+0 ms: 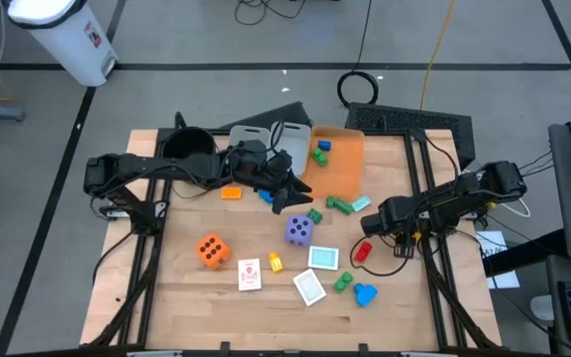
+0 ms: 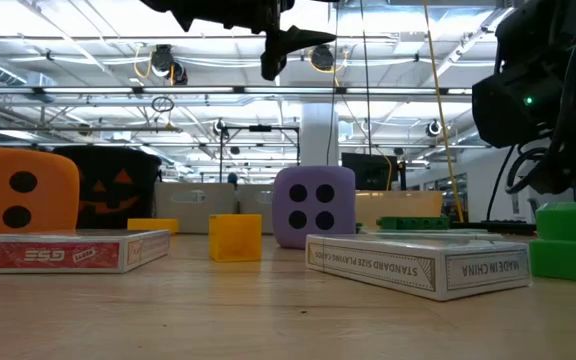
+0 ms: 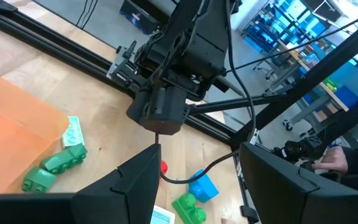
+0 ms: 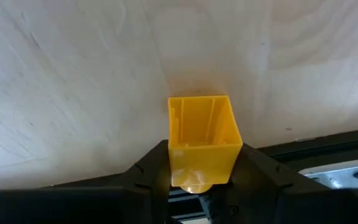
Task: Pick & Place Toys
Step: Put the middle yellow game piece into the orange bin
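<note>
right gripper (image 4: 201, 171) near table's (image 1: 167, 268) right edge, fingers clamping yellow block (image 4: 202, 134), apparently for binning; left gripper (image 1: 290, 193) parted, empty, beside orange bin (image 1: 343, 149).

The table (image 1: 181, 273) is pale wood with visible grain and a smooth, matt finish. The orange die (image 1: 211, 250) and purple die (image 1: 298, 231) look like soft matt foam, while the yellow block (image 4: 202, 138) between the right gripper (image 4: 199, 177) fingers is smooth, slightly glossy plastic, as are the green blocks (image 3: 55, 167). The card boxes (image 2: 418, 262) look like printed cardboard with a light sheen, and both arms have dark matt housings.
</note>
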Robot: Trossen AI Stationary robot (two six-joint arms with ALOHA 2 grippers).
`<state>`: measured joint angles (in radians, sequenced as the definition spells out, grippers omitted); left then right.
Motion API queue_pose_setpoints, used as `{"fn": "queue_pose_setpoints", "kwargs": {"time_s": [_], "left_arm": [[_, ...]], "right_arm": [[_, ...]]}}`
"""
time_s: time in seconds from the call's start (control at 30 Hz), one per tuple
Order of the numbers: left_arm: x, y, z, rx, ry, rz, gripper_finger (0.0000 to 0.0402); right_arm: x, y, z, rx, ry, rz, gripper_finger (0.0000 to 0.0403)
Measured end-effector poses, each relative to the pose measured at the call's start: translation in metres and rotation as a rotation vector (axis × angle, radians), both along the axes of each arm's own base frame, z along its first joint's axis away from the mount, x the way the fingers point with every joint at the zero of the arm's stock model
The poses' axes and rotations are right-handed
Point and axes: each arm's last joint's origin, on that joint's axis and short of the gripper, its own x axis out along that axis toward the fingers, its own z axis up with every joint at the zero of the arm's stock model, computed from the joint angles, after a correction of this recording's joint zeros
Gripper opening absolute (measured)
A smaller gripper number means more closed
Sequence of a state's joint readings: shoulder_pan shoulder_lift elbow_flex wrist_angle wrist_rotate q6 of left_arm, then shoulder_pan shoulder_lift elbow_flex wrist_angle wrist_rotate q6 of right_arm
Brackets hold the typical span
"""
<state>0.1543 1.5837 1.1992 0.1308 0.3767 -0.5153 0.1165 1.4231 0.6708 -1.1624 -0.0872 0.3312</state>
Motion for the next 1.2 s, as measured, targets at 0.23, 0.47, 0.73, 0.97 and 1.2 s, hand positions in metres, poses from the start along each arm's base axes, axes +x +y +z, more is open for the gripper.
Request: {"fn": "queue_pose_setpoints", "kwargs": {"time_s": [0.23,0.47,0.73,0.97,1.2], "left_arm": [[0.000,0.000,0.000,-0.010,0.002,0.000,0.0227],[0.000,0.000,0.000,-0.014,0.001,-0.015,0.0227],[0.000,0.002,0.000,-0.017,0.002,-0.009,0.0227],[-0.001,0.005,0.001,-0.017,-0.005,0.000,0.0227],[0.002,0.001,0.010,0.012,-0.106,-0.016,0.0227]], "right_arm": [[0.000,0.000,0.004,-0.002,-0.028,-0.010,0.0131],[0.007,0.001,0.029,-0.010,-0.189,-0.082,0.0129],[0.018,-0.006,0.081,0.004,-0.518,-0.254,0.0129],[0.030,-0.024,0.123,0.044,-0.935,-0.405,0.0130],[0.045,-0.039,0.159,0.082,-1.380,-0.467,0.0130]]}}
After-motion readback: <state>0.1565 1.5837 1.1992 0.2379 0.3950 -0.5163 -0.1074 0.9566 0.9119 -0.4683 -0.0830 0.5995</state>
